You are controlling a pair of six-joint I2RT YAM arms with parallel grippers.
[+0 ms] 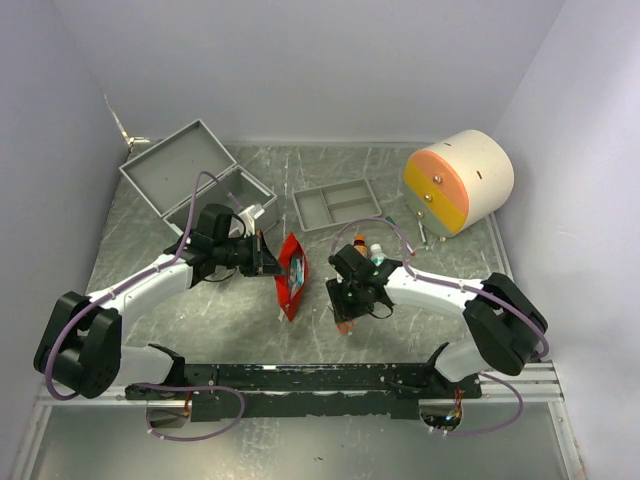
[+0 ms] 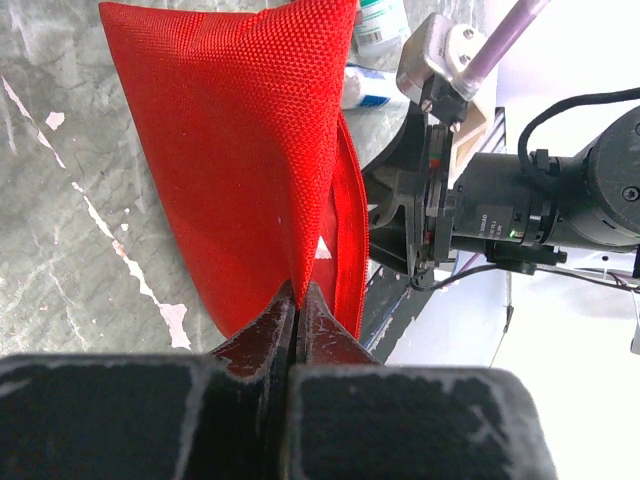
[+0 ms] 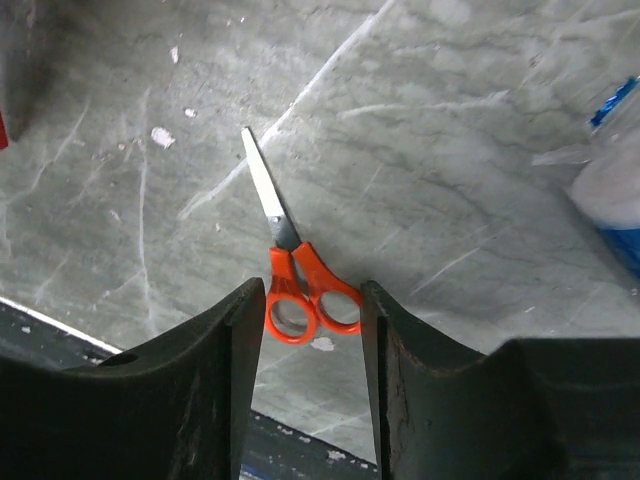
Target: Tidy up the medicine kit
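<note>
My left gripper (image 2: 296,292) is shut on the edge of a red fabric pouch (image 2: 240,150) and holds it upright at the table's middle; the pouch also shows in the top view (image 1: 292,276), with something bluish inside it. My right gripper (image 3: 312,300) is open, its jaws on either side of the orange handles of a small pair of scissors (image 3: 300,290) lying flat on the table, blades pointing away. From above, the right gripper (image 1: 352,300) is just right of the pouch. Small bottles (image 1: 372,250) stand behind it.
An open grey case (image 1: 195,175) sits at the back left. A grey divided tray (image 1: 337,204) lies at the back centre. A cream and orange round drawer unit (image 1: 458,182) stands at the back right. A clear wrapped packet (image 3: 610,190) lies right of the scissors.
</note>
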